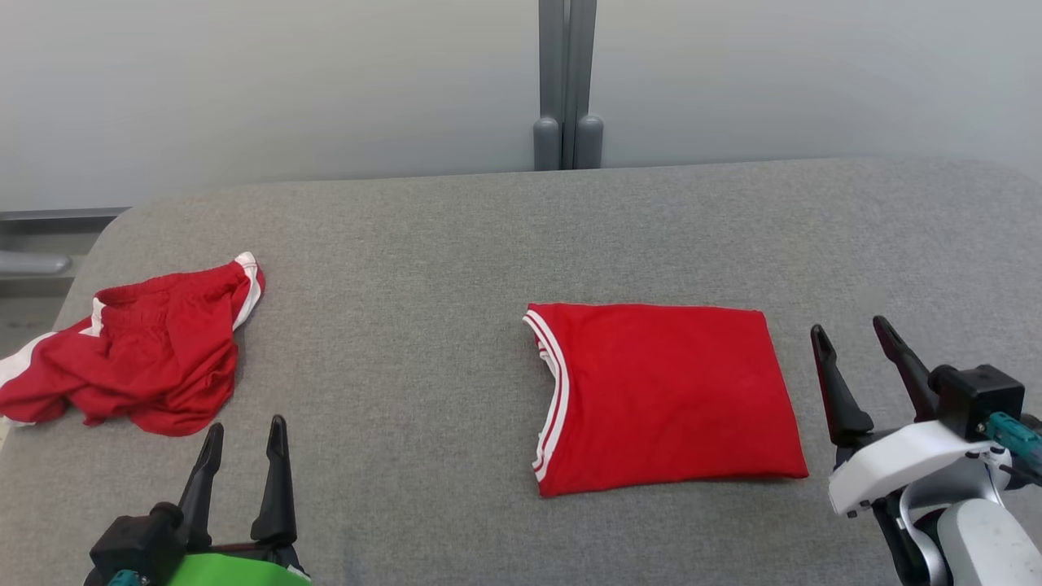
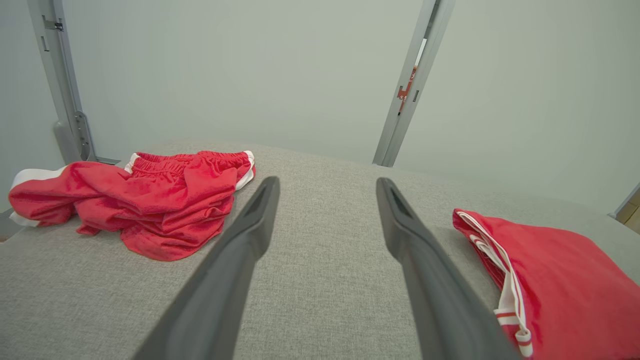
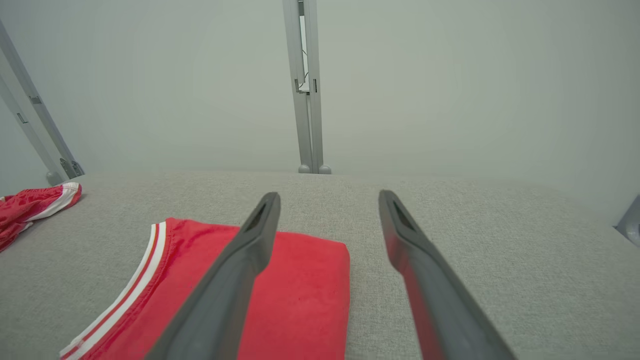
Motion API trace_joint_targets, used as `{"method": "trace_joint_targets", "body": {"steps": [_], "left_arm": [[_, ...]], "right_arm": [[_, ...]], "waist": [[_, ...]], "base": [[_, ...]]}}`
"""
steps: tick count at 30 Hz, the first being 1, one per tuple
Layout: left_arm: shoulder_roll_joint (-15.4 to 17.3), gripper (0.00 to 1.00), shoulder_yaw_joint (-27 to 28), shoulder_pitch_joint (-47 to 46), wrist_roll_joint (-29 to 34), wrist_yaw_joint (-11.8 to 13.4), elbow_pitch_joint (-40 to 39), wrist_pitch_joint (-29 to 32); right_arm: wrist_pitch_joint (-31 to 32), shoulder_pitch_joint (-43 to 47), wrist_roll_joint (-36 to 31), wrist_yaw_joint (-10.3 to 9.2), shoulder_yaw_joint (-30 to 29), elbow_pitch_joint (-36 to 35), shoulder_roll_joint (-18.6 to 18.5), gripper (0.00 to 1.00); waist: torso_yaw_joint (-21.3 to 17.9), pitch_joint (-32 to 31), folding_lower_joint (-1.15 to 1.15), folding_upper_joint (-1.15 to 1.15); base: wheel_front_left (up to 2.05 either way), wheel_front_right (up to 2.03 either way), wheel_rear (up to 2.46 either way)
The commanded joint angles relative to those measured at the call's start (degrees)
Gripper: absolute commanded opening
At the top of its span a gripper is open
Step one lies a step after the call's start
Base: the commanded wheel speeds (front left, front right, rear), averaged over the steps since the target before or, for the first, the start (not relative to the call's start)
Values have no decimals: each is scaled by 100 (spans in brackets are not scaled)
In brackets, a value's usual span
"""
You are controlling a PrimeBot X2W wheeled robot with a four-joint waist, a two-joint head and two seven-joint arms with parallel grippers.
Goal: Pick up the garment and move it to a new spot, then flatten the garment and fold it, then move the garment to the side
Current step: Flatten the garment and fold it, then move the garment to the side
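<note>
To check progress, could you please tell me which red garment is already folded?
The red shirt near the right gripper: a flat rectangle, while the shorts lie crumpled.

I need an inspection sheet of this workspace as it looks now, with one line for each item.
surface: grey fabric table, smooth, no stains seen
job's things: red shirt, folded flat, right of centre
clutter: red shorts, crumpled, near the left edge
grippers: left gripper open, empty, near the shorts; right gripper open, empty, to the right of the shirt
cables: teal plug and thin black cable on the right gripper
surroundings: pale wall and a grey post behind the table
</note>
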Motion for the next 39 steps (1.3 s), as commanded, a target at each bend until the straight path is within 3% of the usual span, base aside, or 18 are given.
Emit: {"method": "trace_joint_targets", "body": {"steps": [1,15,31,35,39], "left_arm": [[7,100,19,130,23,-5,11,2],[26,100,130,184,111,-12,23,2],[-20,100,96,91,124,-20,36,2],[-32,100,121,96,101,-20,7,2],[-55,100,140,83,82,-21,-41,2]], "right_arm": [[-55,91,-61,-3,-16,-41,19,100],[-179,442,-124,-3,-272,-86,360,100],[-115,386,-105,-3,-263,-57,406,100],[137,217,-57,-3,-208,15,362,100],[960,-148,-70,-4,-200,289,260,100]], "waist": [[-2,-9,0,0],[-20,-28,0,0],[-38,21,0,0],[-38,54,0,0],[-26,129,0,0]], "base": [[0,0,0],[0,0,0],[0,0,0],[0,0,0],[0,0,0]]}}
